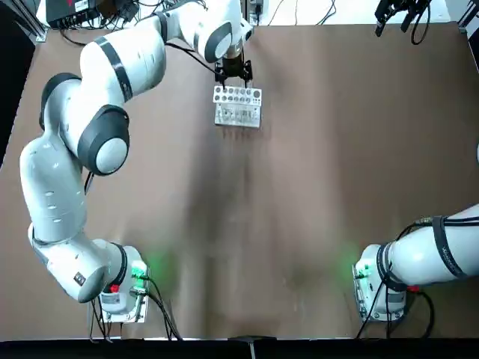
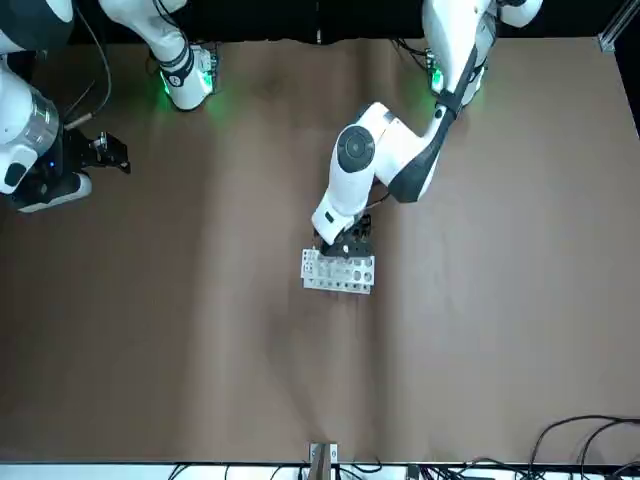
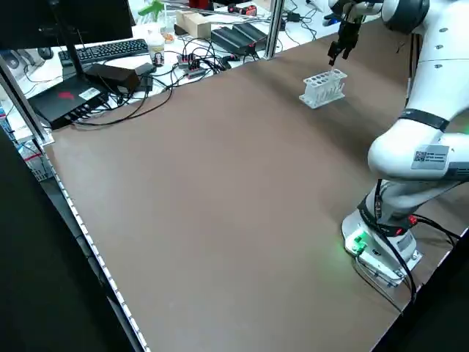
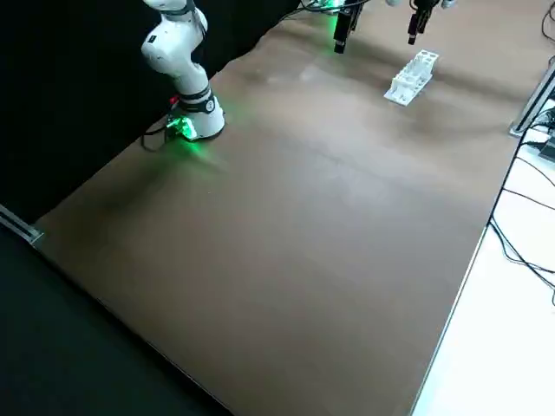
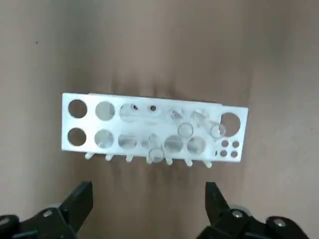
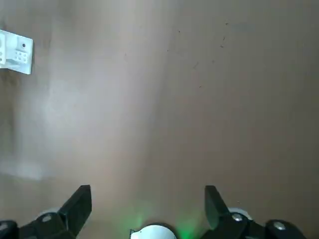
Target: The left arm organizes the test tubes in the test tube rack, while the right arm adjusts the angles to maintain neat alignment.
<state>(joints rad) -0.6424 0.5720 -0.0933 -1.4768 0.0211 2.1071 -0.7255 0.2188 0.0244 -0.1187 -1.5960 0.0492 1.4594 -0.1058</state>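
The white test tube rack (image 1: pixel 237 105) stands on the brown table, far from the bases and a little left of centre. It also shows in the front view (image 2: pixel 338 272). My left gripper (image 1: pixel 233 74) hovers just above it, open, with nothing between its fingers. In the left wrist view, the rack (image 5: pixel 68 123) lies beyond the spread fingertips (image 5: pixel 80 195). Several clear test tubes (image 5: pixel 185 130) sit in the holes towards one end, some leaning. The right gripper (image 2: pixel 104 152) hangs open and high near its own base, well away from the rack (image 6: pixel 15 52).
The two arm bases with green lights (image 1: pixel 123 288) (image 1: pixel 378 284) stand at the near edge. Beyond the table's far edge lie a keyboard (image 3: pixel 110 50), cables and boxes. Bare brown tabletop (image 1: pixel 299 194) surrounds the rack.
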